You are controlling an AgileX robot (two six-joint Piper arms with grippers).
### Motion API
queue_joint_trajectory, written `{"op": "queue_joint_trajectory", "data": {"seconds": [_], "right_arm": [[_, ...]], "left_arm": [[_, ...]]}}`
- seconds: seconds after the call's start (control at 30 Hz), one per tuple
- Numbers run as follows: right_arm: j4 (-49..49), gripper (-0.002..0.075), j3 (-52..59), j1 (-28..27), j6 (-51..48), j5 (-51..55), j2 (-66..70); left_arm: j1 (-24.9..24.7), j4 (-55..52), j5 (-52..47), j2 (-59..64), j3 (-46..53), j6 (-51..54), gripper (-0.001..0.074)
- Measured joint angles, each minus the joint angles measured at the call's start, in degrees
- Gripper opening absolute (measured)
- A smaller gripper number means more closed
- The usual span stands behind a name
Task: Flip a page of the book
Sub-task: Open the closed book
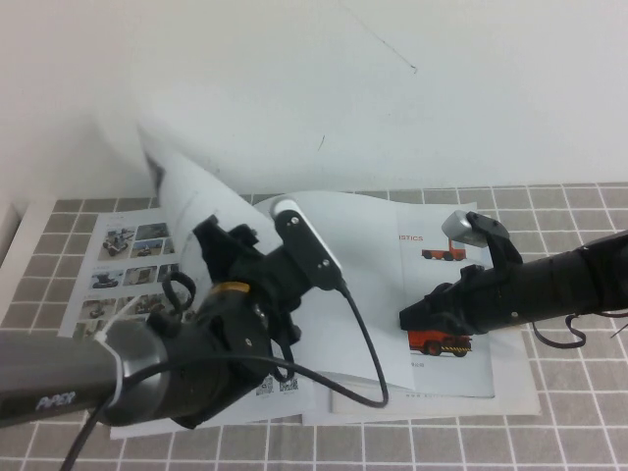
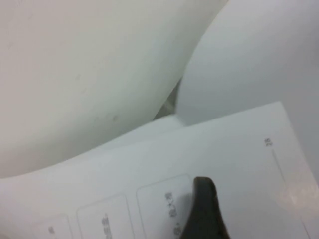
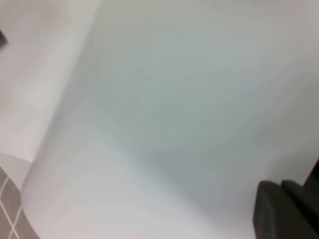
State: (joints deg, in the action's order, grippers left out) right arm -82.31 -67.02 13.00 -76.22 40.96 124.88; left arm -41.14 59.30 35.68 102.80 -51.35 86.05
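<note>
Over the book (image 1: 128,260), the white page (image 1: 182,191) curls upright.

The left gripper (image 1: 221,240) is mostly masked by its own arm and wrist camera in the high view, so its fingertips cannot be made out there. In the left wrist view only one dark finger (image 2: 204,209) enters, cut off by the picture's edge. The right gripper (image 1: 410,316) shows from the side, and whether its jaws are parted cannot be told; the right wrist view catches just a dark corner of it (image 3: 286,209). The raised page (image 1: 191,201) blurs along its far edge. The left arm covers the near-left part of the book (image 1: 128,265). Print on the brochure (image 1: 437,250) is too small to read.
</note>
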Motion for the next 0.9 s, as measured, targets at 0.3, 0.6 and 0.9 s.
{"op": "queue_joint_trajectory", "data": {"seconds": [0.3,0.6,0.9], "right_arm": [[0.0,-0.0003,0.0,0.0,0.0,0.0,0.0],[0.0,-0.0003,0.0,0.0,0.0,0.1,0.0],[-0.1,-0.0003,0.0,0.0,0.0,0.1,0.0]], "left_arm": [[4.3,13.8,6.0,-2.3,0.0,9.3,0.0455],[4.3,13.9,10.4,-13.3,0.0,16.0,0.0360],[8.1,17.4,-1.7,-22.0,0.0,12.2,0.0162]]}}
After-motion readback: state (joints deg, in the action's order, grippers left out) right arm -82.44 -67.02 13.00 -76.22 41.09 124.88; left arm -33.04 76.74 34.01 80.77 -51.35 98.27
